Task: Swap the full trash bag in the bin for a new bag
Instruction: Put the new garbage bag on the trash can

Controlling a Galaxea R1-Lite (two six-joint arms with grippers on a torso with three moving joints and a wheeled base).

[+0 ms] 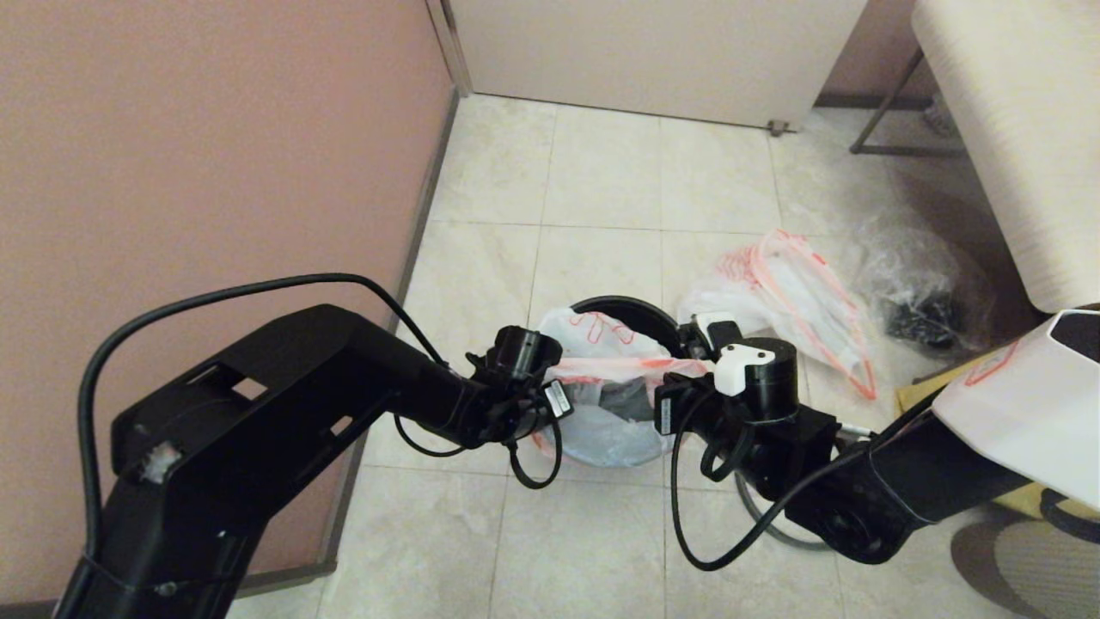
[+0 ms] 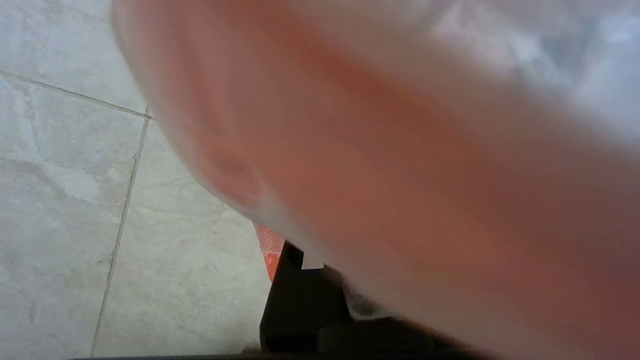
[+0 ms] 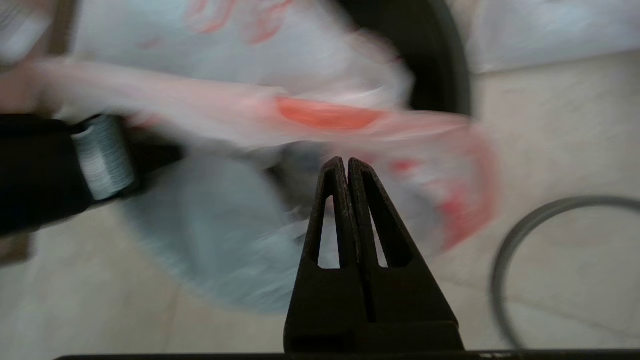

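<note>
The black bin [image 1: 632,311] stands on the tiled floor between my arms. The new bag [image 1: 593,340], white with orange lettering, is draped over its near side, its orange edge stretched across the mouth. My left gripper [image 1: 554,374] is at the bag's left end, shut on its edge; in the left wrist view the new bag [image 2: 400,150] covers nearly everything and only one black finger [image 2: 295,300] shows. My right gripper [image 3: 346,161] is shut with nothing between its fingers, just short of the new bag [image 3: 325,112]. The full trash bag [image 1: 786,292] lies on the floor right of the bin.
The grey hoop [image 3: 500,260] lies on the floor under my right arm. A clear crinkled bag with black contents [image 1: 924,297] sits further right, by a white seat [image 1: 1023,129]. A pink wall [image 1: 215,172] runs along the left, and a door [image 1: 653,52] stands behind.
</note>
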